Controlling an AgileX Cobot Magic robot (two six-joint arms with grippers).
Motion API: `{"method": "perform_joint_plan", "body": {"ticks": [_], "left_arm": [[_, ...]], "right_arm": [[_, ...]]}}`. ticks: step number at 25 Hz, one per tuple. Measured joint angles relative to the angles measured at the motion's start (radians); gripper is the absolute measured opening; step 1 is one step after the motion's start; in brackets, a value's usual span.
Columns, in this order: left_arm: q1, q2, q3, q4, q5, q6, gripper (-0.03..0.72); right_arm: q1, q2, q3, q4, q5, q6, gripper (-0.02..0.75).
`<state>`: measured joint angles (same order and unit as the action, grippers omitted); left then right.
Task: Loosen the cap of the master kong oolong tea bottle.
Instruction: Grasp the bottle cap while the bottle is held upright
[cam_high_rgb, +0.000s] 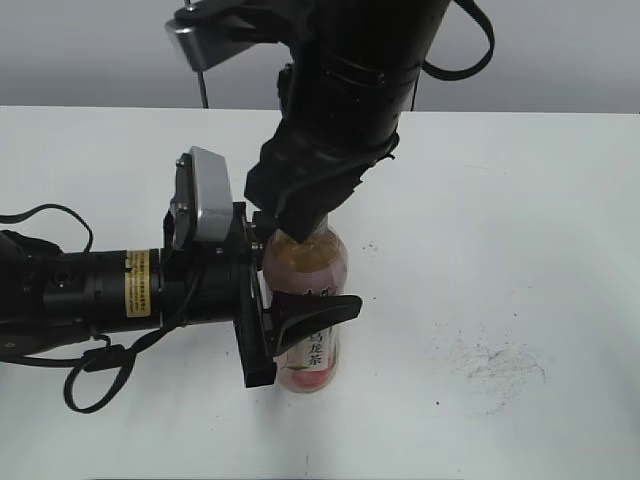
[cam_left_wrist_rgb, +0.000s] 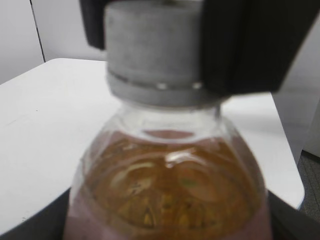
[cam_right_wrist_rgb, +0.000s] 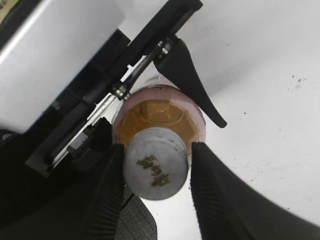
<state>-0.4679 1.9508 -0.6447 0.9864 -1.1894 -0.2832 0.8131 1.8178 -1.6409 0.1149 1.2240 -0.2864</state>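
Observation:
The master kong oolong tea bottle (cam_high_rgb: 315, 265) stands upright on the white table, with amber tea and a pink label. My left gripper (cam_high_rgb: 300, 335) comes in from the left and is shut on the bottle's body; one of its black fingers shows in the right wrist view (cam_right_wrist_rgb: 190, 80). My right gripper (cam_high_rgb: 300, 225) comes down from above and hides the cap in the exterior view. In the right wrist view the grey cap (cam_right_wrist_rgb: 155, 170) with its dark mark sits between the right gripper's fingers (cam_right_wrist_rgb: 157, 150), which close on its sides. The left wrist view shows the cap (cam_left_wrist_rgb: 155, 55) above the bottle's shoulder (cam_left_wrist_rgb: 170, 190).
The white table (cam_high_rgb: 500, 200) has dark scuff marks (cam_high_rgb: 495, 360) to the right of the bottle. The left arm's black cable (cam_high_rgb: 60, 215) loops on the table at the left. The table's far edge meets a grey wall.

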Motion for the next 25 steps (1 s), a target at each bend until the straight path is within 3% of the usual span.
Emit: {"method": "perform_joint_plan", "body": {"ticks": [12,25], "left_arm": [[0.0,0.0,0.0,-0.001,0.0,0.0,0.446],[0.0,0.0,0.0,0.008,-0.002,0.007,0.446]], "right_arm": [[0.0,0.0,0.001,0.0,0.0,-0.11,0.274],[0.001,-0.002,0.001,0.0,-0.002,-1.074,0.274]]}}
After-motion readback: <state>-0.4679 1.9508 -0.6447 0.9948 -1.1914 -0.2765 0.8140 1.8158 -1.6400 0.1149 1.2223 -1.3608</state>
